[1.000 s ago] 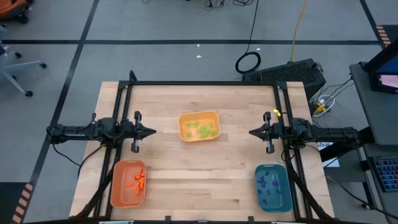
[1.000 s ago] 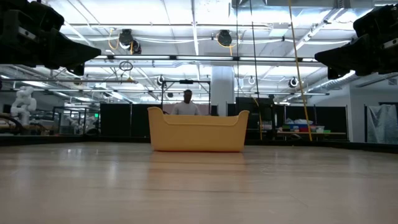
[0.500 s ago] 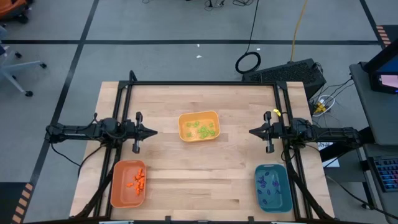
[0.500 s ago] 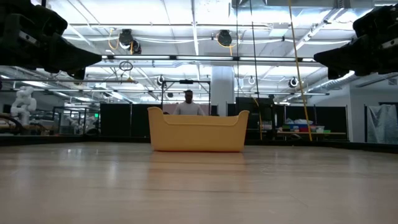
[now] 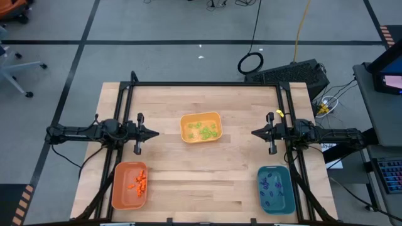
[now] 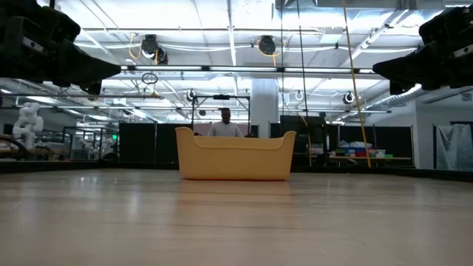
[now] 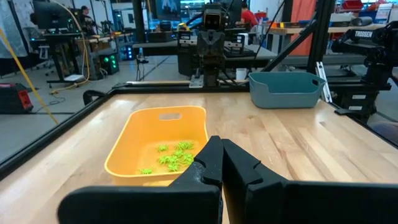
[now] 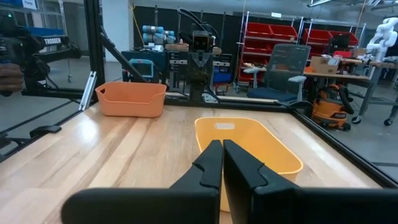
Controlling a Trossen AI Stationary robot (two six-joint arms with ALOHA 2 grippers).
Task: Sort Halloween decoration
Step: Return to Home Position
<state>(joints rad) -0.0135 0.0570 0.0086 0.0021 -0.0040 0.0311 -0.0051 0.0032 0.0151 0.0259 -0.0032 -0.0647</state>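
The Halloween decoration lies sorted by colour: light green pieces (image 5: 205, 130) in the yellow tray (image 5: 201, 117) at the table's middle, orange pieces (image 5: 139, 182) in the orange tray (image 5: 119, 188) at the near left, purple pieces (image 5: 271, 188) in the teal tray (image 5: 284, 182) at the near right. My left gripper (image 5: 155, 132) hovers shut, level, left of the yellow tray. My right gripper (image 5: 254, 133) hovers shut, level, right of it. Both hold nothing.
A black frame (image 5: 207, 84) runs along the table's far edge and down both sides. Bare wood lies between the three trays. In the low view a person (image 6: 224, 124) stands far behind the yellow tray (image 6: 235, 156).
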